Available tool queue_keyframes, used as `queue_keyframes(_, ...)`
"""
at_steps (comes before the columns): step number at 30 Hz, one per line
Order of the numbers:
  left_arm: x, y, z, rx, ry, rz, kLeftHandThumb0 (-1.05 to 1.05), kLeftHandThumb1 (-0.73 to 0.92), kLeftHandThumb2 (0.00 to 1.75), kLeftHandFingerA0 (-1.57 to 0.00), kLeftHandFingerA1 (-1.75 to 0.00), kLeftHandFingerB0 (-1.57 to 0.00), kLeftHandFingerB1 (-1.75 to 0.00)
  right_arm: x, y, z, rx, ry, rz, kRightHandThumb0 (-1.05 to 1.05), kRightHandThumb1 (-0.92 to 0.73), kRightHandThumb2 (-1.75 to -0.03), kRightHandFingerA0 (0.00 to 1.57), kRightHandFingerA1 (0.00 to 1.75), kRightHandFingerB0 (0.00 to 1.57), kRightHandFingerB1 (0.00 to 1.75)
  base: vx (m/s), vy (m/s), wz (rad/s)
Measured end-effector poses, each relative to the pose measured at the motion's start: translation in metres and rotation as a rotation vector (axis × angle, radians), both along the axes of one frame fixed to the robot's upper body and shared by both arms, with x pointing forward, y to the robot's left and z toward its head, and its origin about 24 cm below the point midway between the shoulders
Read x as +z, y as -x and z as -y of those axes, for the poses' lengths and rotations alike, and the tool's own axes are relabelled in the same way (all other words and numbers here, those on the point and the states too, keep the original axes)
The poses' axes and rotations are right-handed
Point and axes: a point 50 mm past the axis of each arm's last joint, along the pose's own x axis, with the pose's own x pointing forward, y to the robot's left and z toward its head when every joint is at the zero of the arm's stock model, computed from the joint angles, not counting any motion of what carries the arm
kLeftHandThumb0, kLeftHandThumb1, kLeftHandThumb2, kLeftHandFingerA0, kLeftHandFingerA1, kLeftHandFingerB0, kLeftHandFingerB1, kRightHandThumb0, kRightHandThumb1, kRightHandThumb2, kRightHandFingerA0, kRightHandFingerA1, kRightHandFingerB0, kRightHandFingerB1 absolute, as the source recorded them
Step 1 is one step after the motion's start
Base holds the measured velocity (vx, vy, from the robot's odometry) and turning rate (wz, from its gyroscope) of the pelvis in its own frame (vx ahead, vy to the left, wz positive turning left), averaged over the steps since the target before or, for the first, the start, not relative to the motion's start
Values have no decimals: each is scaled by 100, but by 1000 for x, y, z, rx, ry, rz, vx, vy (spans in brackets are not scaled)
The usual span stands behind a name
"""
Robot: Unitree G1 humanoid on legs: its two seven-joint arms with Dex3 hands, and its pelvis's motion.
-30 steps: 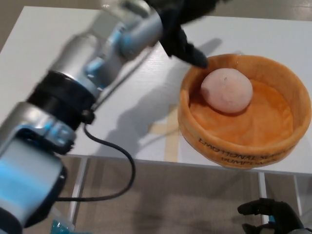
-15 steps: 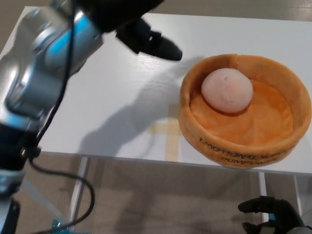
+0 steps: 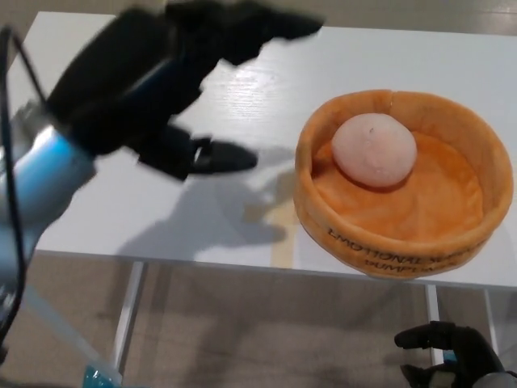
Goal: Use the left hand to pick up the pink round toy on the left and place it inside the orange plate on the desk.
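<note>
The pink round toy (image 3: 375, 150) lies inside the orange plate (image 3: 477, 153) at the right of the white desk (image 3: 266, 73). My left hand (image 3: 190, 89) hovers over the desk to the left of the plate, open, fingers spread wide and holding nothing. It is blurred by motion. My right hand (image 3: 452, 360) hangs low at the bottom right, below the desk's front edge, with its fingers curled and nothing seen in it.
A strip of tan tape (image 3: 271, 214) marks the desk just left of the plate. The desk's front edge (image 3: 242, 263) runs across the lower part of the view, with metal legs (image 3: 128, 319) and floor beneath.
My left hand has drawn back from the plate's rim, leftward and toward me, with its fingers spreading. The toy stays in the plate. My right hand has not moved.
</note>
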Motion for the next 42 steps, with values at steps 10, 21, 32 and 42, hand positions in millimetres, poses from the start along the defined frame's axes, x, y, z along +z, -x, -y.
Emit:
queue_keyframes(10, -65, 37, -28, -21, 7, -343, -15, 56, 99, -29, -57, -13, -48, 2, -3, 0, 2, 1, 7, -15, -58, -59, 65, 85, 65, 76, 0, 0, 0)
queue_keyframes(21, -155, 81, -43, -31, 157, -844, -12, 78, 63, -42, -41, -32, -31, 3, -4, 1, 2, 3, 11, -14, -57, -60, 64, 86, 65, 77, 0, 0, 0)
queue_keyframes(32, -250, 83, -57, 177, 326, -1211, -22, 72, 59, -37, -39, -37, -31, 4, -4, 3, 2, 7, 9, -20, -44, -84, 71, 87, 63, 77, 0, 0, 0)
queue_keyframes(42, -286, 56, -60, 354, 373, -1291, -29, 66, 60, -28, -34, -39, -33, 4, -5, 3, 2, 7, 11, -20, -43, -84, 70, 86, 64, 78, 0, 0, 0)
